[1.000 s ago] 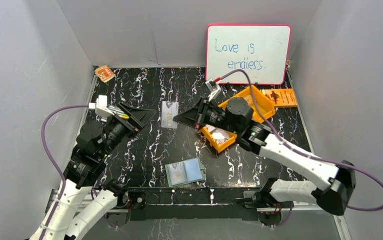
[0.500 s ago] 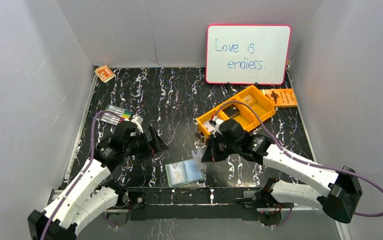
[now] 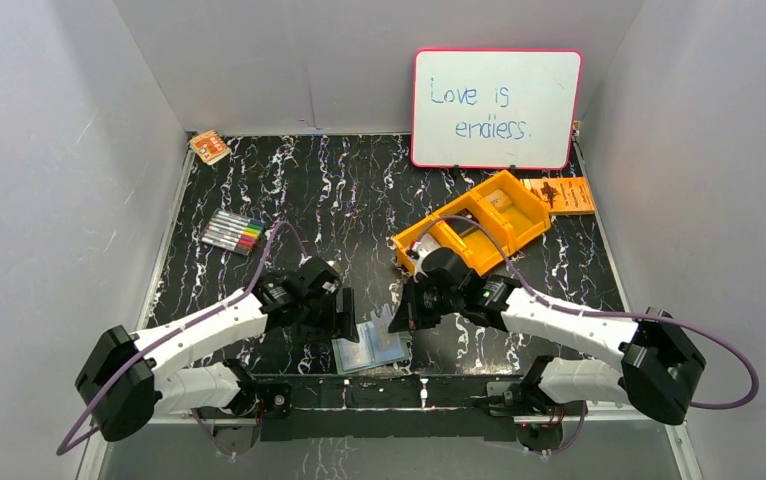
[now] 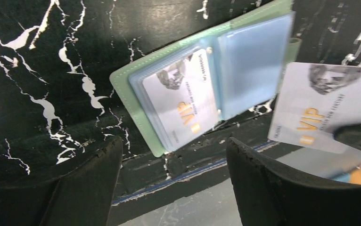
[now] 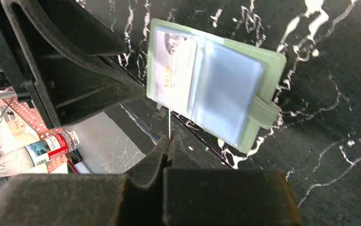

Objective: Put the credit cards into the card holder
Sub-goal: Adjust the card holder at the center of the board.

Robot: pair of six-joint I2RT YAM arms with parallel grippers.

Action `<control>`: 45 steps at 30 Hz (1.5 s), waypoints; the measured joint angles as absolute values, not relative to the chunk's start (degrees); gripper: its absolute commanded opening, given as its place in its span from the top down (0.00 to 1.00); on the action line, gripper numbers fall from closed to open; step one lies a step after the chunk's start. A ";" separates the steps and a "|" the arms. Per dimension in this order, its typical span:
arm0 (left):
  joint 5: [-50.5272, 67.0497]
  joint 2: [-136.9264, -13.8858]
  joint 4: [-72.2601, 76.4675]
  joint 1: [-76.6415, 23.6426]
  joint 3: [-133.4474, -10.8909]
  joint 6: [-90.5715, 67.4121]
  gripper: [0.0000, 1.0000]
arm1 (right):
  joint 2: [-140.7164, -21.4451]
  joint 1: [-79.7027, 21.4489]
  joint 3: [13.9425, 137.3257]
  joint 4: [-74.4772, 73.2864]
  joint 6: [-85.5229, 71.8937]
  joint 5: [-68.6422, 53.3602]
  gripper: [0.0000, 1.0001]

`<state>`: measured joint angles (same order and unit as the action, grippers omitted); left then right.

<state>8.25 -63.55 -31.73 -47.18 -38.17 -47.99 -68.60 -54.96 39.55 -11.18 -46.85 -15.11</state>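
Though open, holder [image 4: 249, 61] w/ one card [image 4: 181, 101]

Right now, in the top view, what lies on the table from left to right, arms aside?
marker set → card holder → orange tray → orange booklet. The small orange packet shares the marker set's span, so it is left out.

Plain grey walls [image 3: 59, 150] all round, black marbled worktop [image 3: 349, 190], whiteboard [image 3: 496, 108] propped up well beyond the fingers [image 4: 287, 188].
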 measured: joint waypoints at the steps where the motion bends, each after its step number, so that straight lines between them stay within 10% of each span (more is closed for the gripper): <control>1: 7.73 -64.47 -31.70 -47.59 -38.13 -48.01 0.25 | -68.01 -55.05 38.65 -10.81 -47.42 -14.74 1.00; 28: 4.43 -80.40 -25.12 -48.88 -41.36 -43.40 0.47 | -50.26 -55.05 28.29 -18.24 -52.69 -8.93 1.00; 45: -2.15 -72.42 -27.92 -54.76 -50.19 -45.21 0.28 | -46.54 -55.05 27.29 -22.24 -52.18 -6.44 1.00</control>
